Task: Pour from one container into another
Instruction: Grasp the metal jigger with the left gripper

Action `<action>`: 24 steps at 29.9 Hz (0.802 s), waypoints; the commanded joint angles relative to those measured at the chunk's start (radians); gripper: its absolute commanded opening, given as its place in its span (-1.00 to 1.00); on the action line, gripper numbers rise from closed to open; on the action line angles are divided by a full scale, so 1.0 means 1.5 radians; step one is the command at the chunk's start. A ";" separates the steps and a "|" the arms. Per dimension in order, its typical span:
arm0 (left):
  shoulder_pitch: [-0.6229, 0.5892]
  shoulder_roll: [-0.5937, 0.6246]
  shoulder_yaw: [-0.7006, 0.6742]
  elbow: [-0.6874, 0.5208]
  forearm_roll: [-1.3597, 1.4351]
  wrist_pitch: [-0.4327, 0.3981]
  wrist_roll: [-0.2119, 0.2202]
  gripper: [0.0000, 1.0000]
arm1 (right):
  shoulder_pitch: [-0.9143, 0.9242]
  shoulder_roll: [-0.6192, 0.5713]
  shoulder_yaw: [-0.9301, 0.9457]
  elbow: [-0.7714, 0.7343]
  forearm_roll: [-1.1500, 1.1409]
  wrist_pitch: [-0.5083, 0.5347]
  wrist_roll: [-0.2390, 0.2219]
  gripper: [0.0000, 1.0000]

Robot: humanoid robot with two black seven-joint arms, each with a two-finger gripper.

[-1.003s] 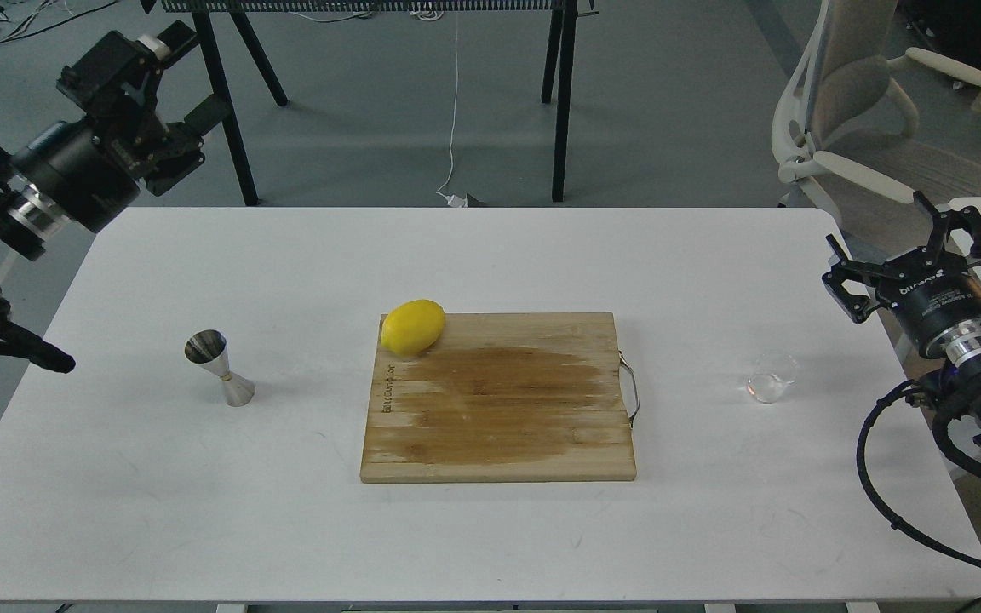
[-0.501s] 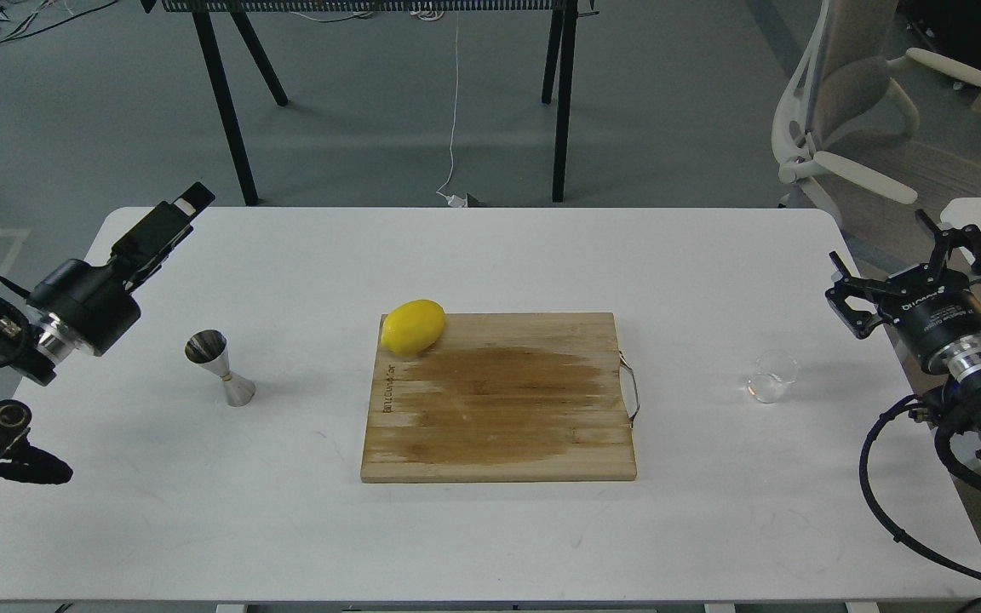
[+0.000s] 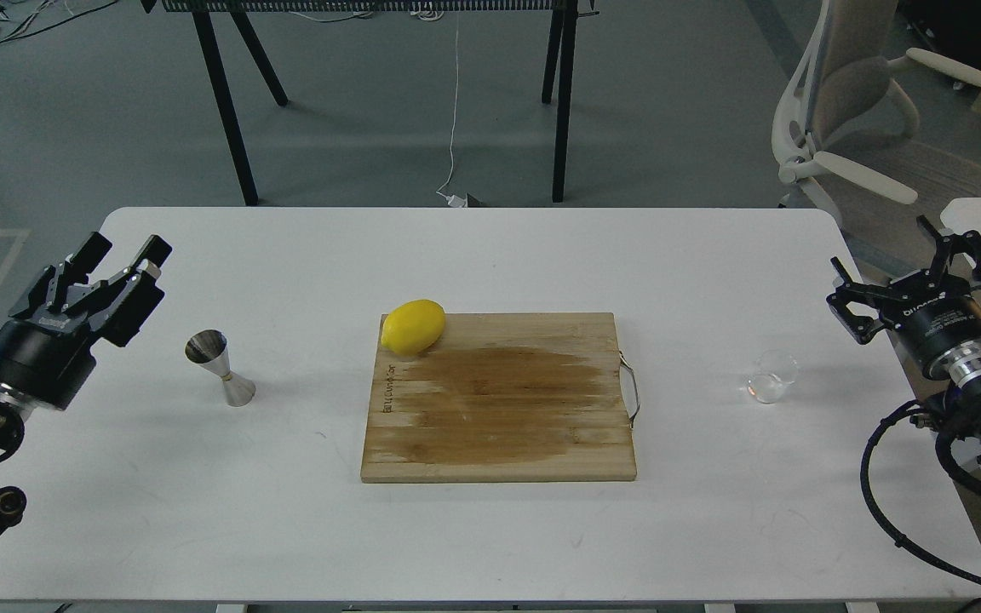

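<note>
A small clear cup (image 3: 771, 376) stands upright on the white table (image 3: 490, 255), right of the cutting board. The shiny steel hourglass jigger (image 3: 220, 368) stands upright at the left of the table. My left gripper (image 3: 120, 254) hovers over the table's left edge, up and left of the jigger, open and holding nothing. At the table's right edge my right gripper (image 3: 916, 255) is also open and holds nothing, up and right of the clear cup. Neither gripper touches its container.
A wooden cutting board (image 3: 499, 396) with a metal handle lies in the middle, with a yellow lemon (image 3: 412, 326) at its far left corner. A white office chair (image 3: 865, 128) stands beyond the table's right side. Black stand legs (image 3: 226, 102) rise behind the table.
My left arm has swung down from high at the upper left to beside the jigger, its fingers now spread. The right gripper has barely shifted. Cup and jigger have not moved.
</note>
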 commanded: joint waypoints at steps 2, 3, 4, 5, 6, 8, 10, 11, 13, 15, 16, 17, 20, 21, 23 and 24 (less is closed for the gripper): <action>0.037 0.007 0.002 0.017 -0.001 0.003 0.000 0.99 | -0.006 0.000 0.000 -0.002 0.000 0.000 0.000 0.99; 0.037 0.006 0.004 0.026 0.000 0.003 0.000 0.99 | -0.006 0.000 0.000 -0.002 0.000 0.000 0.000 0.99; 0.038 0.005 0.004 0.037 0.004 0.003 0.000 0.99 | -0.006 0.000 0.000 -0.002 0.000 0.000 0.000 0.99; 0.039 0.004 0.007 0.048 0.005 0.003 0.000 0.99 | -0.006 0.000 0.000 -0.002 0.000 0.000 0.000 0.99; 0.040 0.003 0.012 0.058 0.009 0.003 0.000 0.99 | -0.006 0.001 0.000 -0.002 0.000 0.000 0.000 0.99; 0.041 -0.002 0.022 0.079 0.037 0.003 0.000 0.99 | -0.007 0.001 -0.001 -0.002 0.000 0.000 0.000 0.99; 0.040 -0.012 0.030 0.116 0.076 0.003 0.000 0.99 | -0.008 0.003 0.000 -0.002 0.000 0.000 0.000 0.99; 0.040 -0.023 0.031 0.137 0.091 0.003 0.000 0.99 | -0.009 0.006 0.000 -0.002 0.000 0.000 0.000 0.99; 0.040 -0.044 0.032 0.167 0.105 0.003 0.000 0.99 | -0.010 0.007 0.000 -0.003 0.000 0.000 0.000 0.99; 0.041 -0.058 0.034 0.182 0.110 0.003 0.000 0.98 | -0.013 0.007 0.000 -0.008 0.000 0.000 0.000 0.99; 0.041 -0.066 0.037 0.184 0.113 0.003 0.000 0.98 | -0.014 0.007 0.000 -0.010 0.000 0.000 0.000 0.99; 0.041 -0.076 0.042 0.185 0.118 0.003 0.000 0.98 | -0.014 0.007 0.000 -0.011 0.000 0.000 0.000 0.99; 0.040 -0.104 0.047 0.201 0.132 0.003 0.000 0.98 | -0.013 0.007 0.000 -0.012 0.000 0.000 0.000 0.99; 0.040 -0.113 0.048 0.209 0.133 0.003 0.000 0.98 | -0.013 0.007 0.000 -0.011 0.000 0.000 0.000 0.99; 0.039 -0.129 0.049 0.219 0.134 0.003 0.000 0.98 | -0.013 0.007 0.000 -0.011 0.000 0.000 0.000 0.99; 0.038 -0.136 0.049 0.224 0.134 0.003 0.000 0.98 | -0.013 0.007 0.001 -0.011 0.000 0.000 0.000 0.99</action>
